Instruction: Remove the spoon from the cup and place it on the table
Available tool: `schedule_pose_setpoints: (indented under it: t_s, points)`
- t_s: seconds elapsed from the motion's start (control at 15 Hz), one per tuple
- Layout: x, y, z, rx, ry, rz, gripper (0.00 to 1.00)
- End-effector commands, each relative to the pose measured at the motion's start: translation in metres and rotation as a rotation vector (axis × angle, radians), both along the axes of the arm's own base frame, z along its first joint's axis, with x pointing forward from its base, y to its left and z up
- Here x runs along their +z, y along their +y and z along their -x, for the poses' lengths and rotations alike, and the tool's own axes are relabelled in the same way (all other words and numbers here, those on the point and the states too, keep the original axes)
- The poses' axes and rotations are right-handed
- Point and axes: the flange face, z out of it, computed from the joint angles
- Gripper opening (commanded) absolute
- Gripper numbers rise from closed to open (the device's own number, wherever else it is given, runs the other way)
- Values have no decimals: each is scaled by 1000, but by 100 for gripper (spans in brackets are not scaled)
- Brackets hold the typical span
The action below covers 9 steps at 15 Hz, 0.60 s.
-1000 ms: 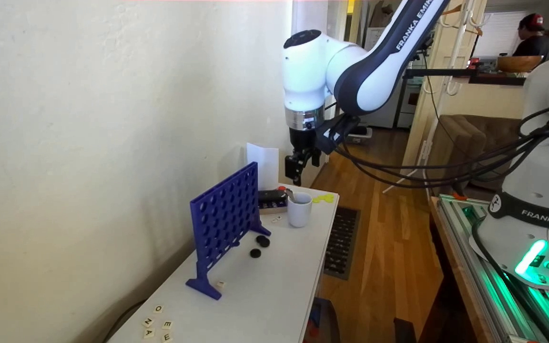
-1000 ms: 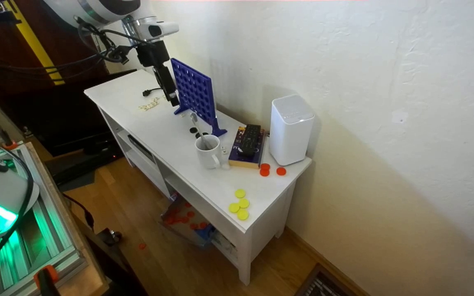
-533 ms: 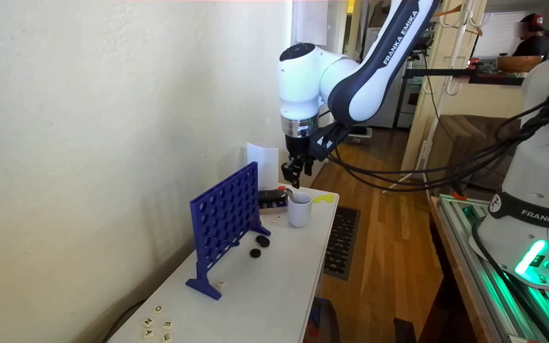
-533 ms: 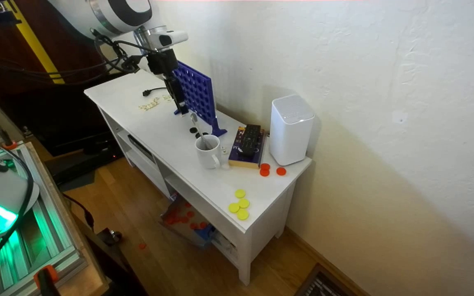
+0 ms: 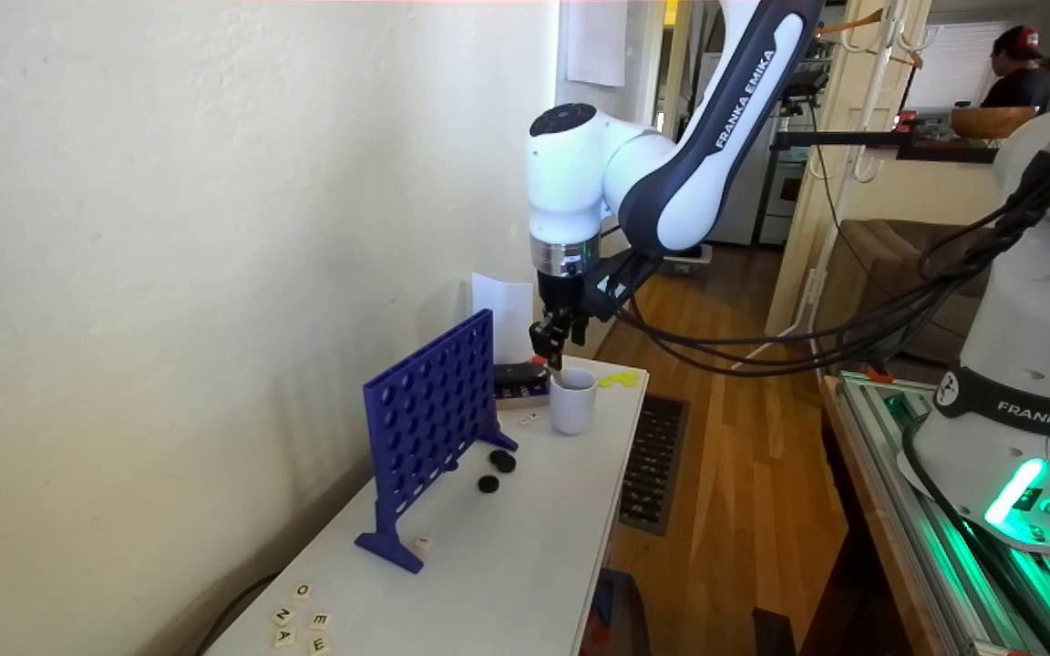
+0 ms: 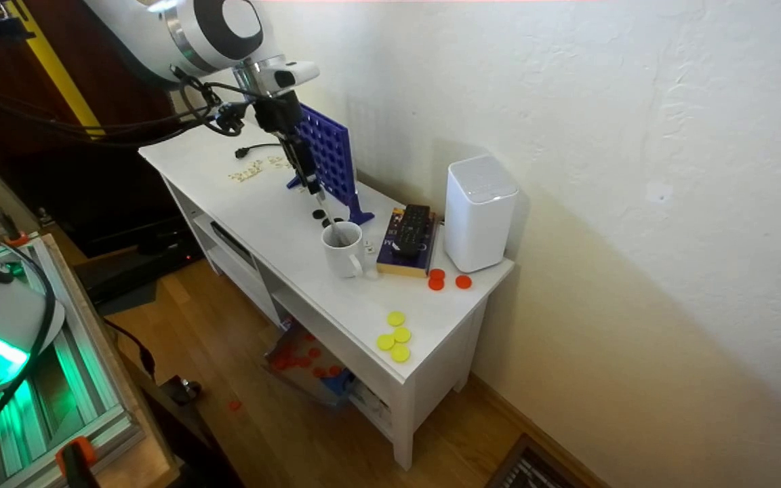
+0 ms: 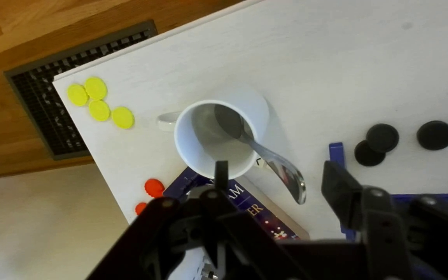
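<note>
The black two-fingered gripper [image 7: 276,177] hangs just over a shiny metal spoon [image 7: 286,173], its fingers [image 7: 338,188] spread wide; in the wrist view the spoon's handle end lies in the gap, clear of both sides. Directly above the gripper, the white-and-black jointed robot arm [image 5: 630,169] drops almost plumb through its wrist, then bends, the forearm slanting up and back. Below the gripper, the spoon leans in a white cylindrical ceramic cup [image 6: 339,259], bowl down inside, handle out over the rim. The cup stands upright on the long white flat-topped desk [image 5: 525,547], its loop turned away from the gripper. To one side below the gripper lie three small round black discs [image 7: 382,138], two overlapping, near a foot of the upright blue plastic grid frame [image 5: 432,410]. Next to the cup, partly masked by the gripper in the wrist view, a dark-blue book [image 7: 247,201] carries a black remote control [image 6: 411,230]. Beyond the book from the gripper are round red discs [image 6: 464,282] and a tall white box-like block [image 6: 480,220]; beyond the cup, four round yellow discs [image 7: 122,117] sit near the desk's end. Farthest from the gripper stands the arm's white base [image 5: 990,446], glowing green.
</note>
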Motion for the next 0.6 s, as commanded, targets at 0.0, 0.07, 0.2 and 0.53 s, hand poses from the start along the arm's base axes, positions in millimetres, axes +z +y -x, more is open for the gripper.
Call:
schedule_pose_setpoints:
  t_s: [0.0, 0.07, 0.2, 0.53]
  points:
    - [-9, 5, -10, 35, -26, 11, 63]
    - [-10, 7, -12, 40, -30, 13, 61]
    - [-12, 8, -15, 49, -26, 18, 60]
    - [-18, 10, -16, 46, -17, 21, 42]
